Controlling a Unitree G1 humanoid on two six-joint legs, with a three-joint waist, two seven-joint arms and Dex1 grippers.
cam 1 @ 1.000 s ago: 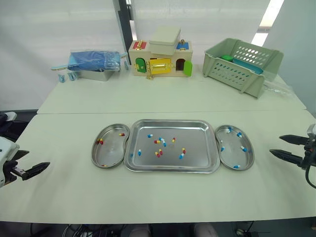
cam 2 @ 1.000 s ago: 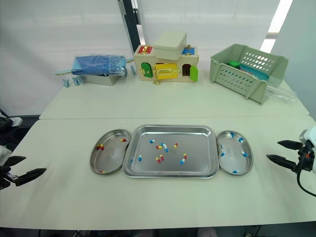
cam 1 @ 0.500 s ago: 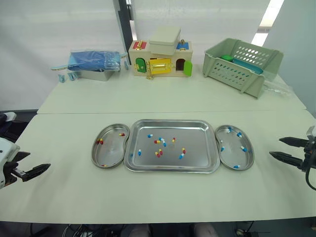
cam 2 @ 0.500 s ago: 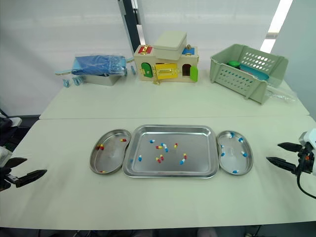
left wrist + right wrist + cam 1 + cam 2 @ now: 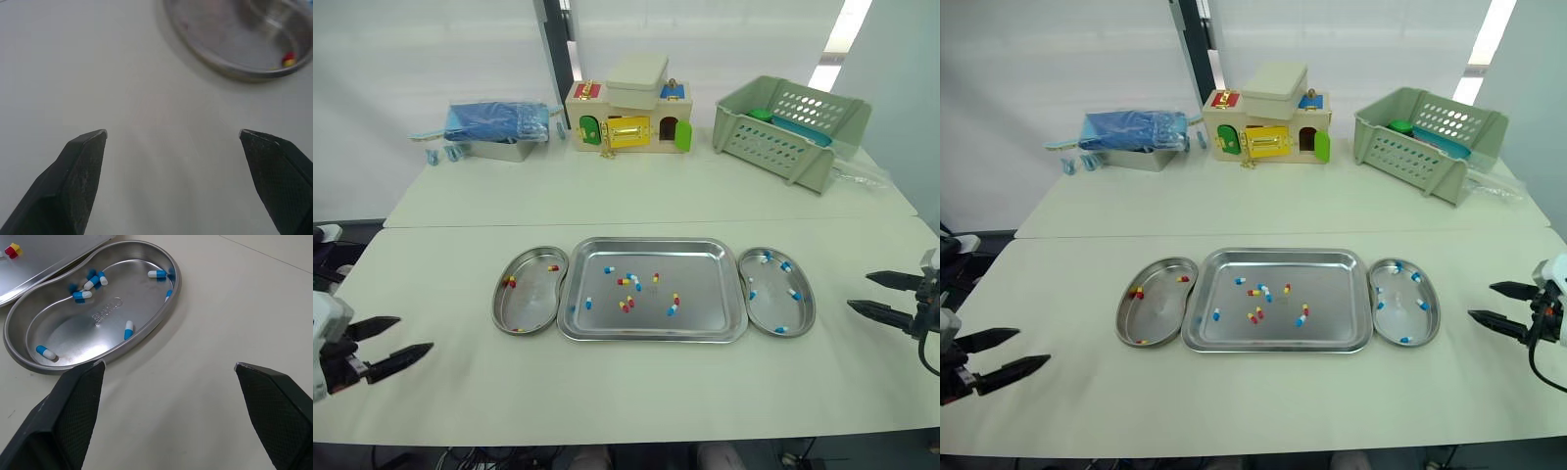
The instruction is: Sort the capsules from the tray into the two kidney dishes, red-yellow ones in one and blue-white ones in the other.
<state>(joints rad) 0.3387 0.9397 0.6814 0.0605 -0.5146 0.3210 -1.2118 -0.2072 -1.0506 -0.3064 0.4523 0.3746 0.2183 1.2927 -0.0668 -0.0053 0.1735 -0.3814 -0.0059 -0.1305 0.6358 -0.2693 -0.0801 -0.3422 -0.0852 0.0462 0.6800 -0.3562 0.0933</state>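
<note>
Now your left gripper (image 5: 416, 333) and right gripper (image 5: 859, 291) hover wide open, empty. The left dish (image 5: 530, 302) and right dish (image 5: 773, 299) flank the tray (image 5: 705, 294), one nearest each arm.

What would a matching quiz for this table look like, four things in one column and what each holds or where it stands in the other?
Things:
1. tray
2. right dish
3. basket
4. left dish

What it holds or where it stands:
A. holds red-yellow capsules
B. stands at the back right of the table
C. holds blue-white capsules
D. holds both kinds mixed

Pairs: 1-D, 2-C, 3-B, 4-A
</note>
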